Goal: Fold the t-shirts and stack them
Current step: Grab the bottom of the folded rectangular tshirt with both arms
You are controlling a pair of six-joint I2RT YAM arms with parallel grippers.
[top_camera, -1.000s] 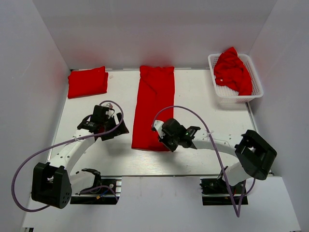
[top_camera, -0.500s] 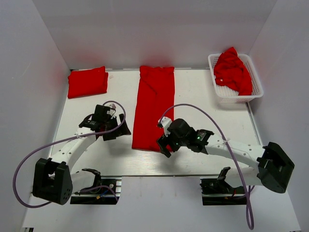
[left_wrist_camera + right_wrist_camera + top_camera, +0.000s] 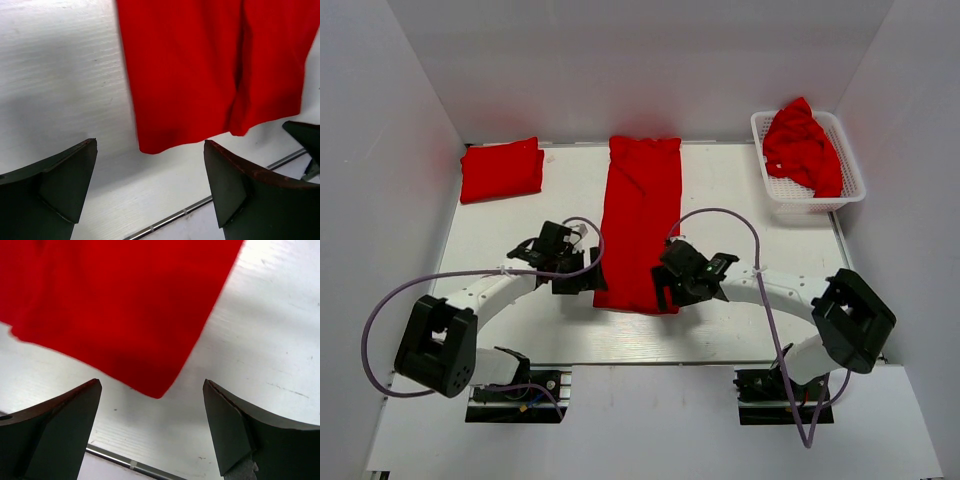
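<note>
Claws on both arms stand wide open and grip nothing. The left claw (image 3: 150, 145) hovers low over the near left corner of the long t-shirt (image 3: 640, 215). Its two dark fingers are spread to either side of that corner, and neither touches the cloth. The right claw (image 3: 151, 383) hangs the same way over the near right corner of the same garment. There the red corner points into the gap between the fingers, clear of both.

The long t-shirt lies flat on the white worktop (image 3: 740, 240) as a narrow strip folded lengthwise. It runs from the middle of the far edge toward the arms, and a soft crease shows along its length. A folded t-shirt (image 3: 502, 170) rests as a compact rectangle in the far left corner, well apart from the strip. In the far right corner stands a white lattice basket (image 3: 815, 203). A crumpled t-shirt is heaped in it, rising above its rim.
</note>
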